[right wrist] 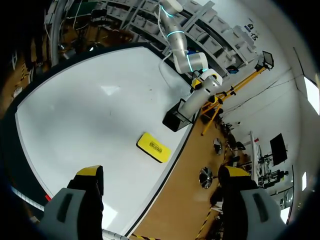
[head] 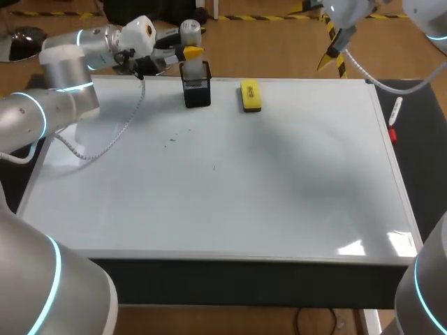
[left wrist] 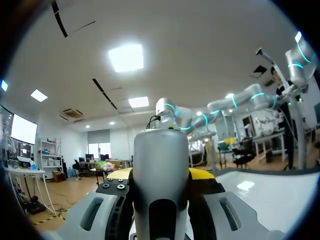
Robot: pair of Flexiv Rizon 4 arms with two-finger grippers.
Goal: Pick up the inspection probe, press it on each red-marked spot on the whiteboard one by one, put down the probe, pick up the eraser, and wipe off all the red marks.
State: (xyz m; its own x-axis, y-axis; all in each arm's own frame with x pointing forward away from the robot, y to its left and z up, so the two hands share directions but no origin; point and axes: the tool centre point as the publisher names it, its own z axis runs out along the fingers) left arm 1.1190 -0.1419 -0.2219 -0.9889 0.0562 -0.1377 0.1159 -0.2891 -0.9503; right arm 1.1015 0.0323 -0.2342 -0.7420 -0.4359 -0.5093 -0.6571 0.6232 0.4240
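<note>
My left gripper (head: 193,53) sits at the whiteboard's far edge, shut on the grey-white inspection probe (head: 190,29). The probe stands upright right over the black holder (head: 198,89). In the left wrist view the probe (left wrist: 161,165) fills the space between the yellow-tipped fingers. The yellow eraser (head: 250,95) lies flat on the board just right of the holder. From the right wrist view I see the eraser (right wrist: 153,147), the holder (right wrist: 175,119) and the probe (right wrist: 199,98). My right gripper (right wrist: 160,171) hangs open and empty, high over the board's far right corner.
The whiteboard (head: 230,188) covers most of the table and shows only two tiny dark specks (head: 172,139) left of centre. A red-and-white marker (head: 394,117) lies on the black strip beyond the board's right edge. A cable (head: 115,132) from my left arm droops over the board.
</note>
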